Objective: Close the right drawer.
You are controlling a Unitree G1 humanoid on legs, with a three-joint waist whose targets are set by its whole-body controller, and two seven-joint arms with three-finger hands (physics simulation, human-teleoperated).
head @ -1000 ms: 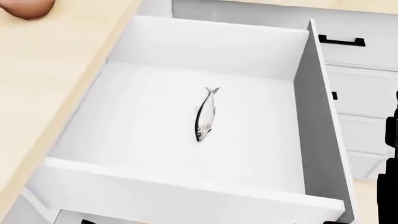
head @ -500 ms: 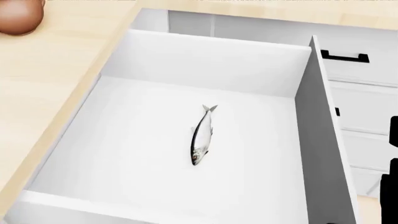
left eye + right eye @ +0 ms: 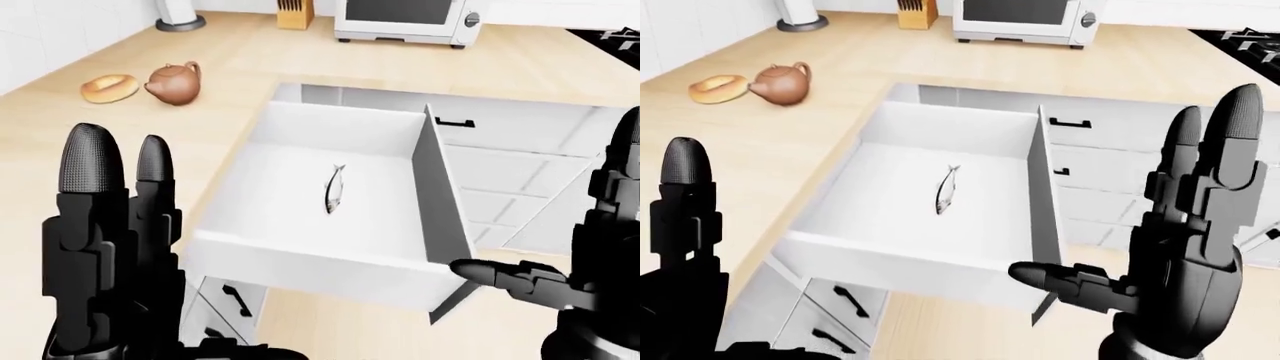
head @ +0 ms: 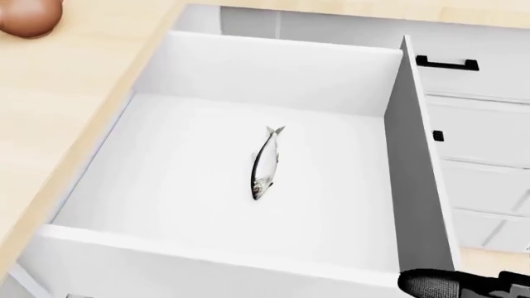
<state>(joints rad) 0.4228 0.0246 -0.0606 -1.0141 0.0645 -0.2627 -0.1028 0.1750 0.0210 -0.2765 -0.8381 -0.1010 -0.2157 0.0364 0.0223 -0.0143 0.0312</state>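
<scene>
The right drawer (image 3: 330,217) stands pulled fully out at the centre of the left-eye view with a small fish (image 3: 334,189) lying inside, while the left hand (image 3: 110,247) at 8 o'clock and the right hand (image 3: 1180,277) at 4 o'clock (thumb just beside the drawer's near corner) hover with fingers spread apart, gripping nothing.

Light wood counter (image 3: 90,142), white cabinets (image 3: 520,142), microwave (image 3: 405,16).
</scene>
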